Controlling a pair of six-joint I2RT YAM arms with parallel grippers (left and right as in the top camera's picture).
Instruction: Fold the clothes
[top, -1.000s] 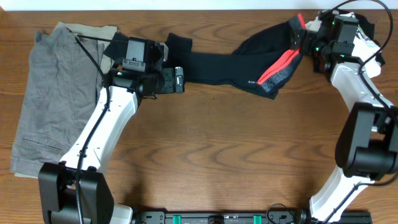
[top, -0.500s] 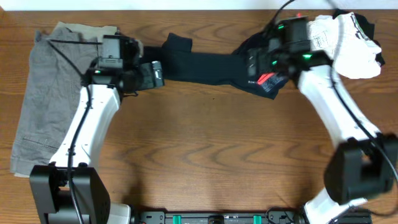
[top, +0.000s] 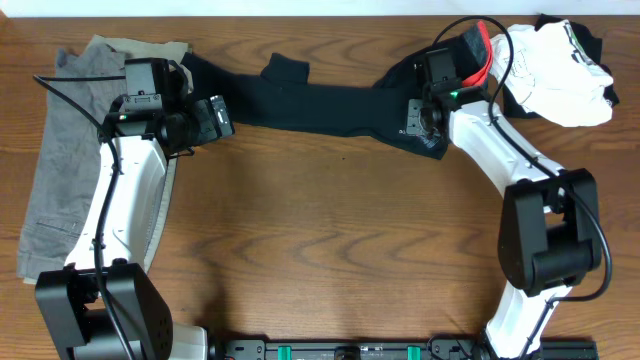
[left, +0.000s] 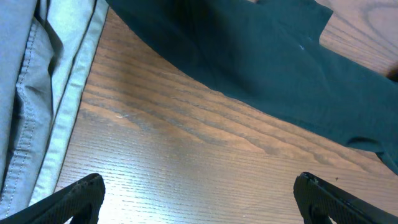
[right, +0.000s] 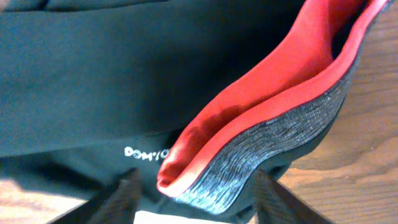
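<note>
Leggings (top: 320, 105), black, lie stretched across the far part of the table (top: 330, 240) in the overhead view. They run from beside the left arm over to the right arm, with the coral-red and grey waistband (top: 480, 50) bunched at their right end. The left fingers (top: 224, 113) sit just beside the leggings' left end, near the edge of a grey garment (top: 70, 150) spread flat on the table's left side. The right fingers (top: 413, 122) are just above the black cloth near the waist. A white garment (top: 555, 65) lies crumpled in the far right corner, just beside the waistband

Left wrist view: the left fingers (left: 81, 193) stand wide apart over bare wood with nothing between them. The leggings (left: 249, 56) cross the upper part of the picture, and the grey garment (left: 31, 81), with its stitched hem, runs down the left edge

Right wrist view: the right fingers (right: 124, 196) stand closer together than the left pair, one on each side of the folded end of the waistband (right: 280, 93), red layer over heather-grey. They do not pinch the cloth yet. A small white logo (right: 146, 152) shows on the black cloth just beside one finger
</note>
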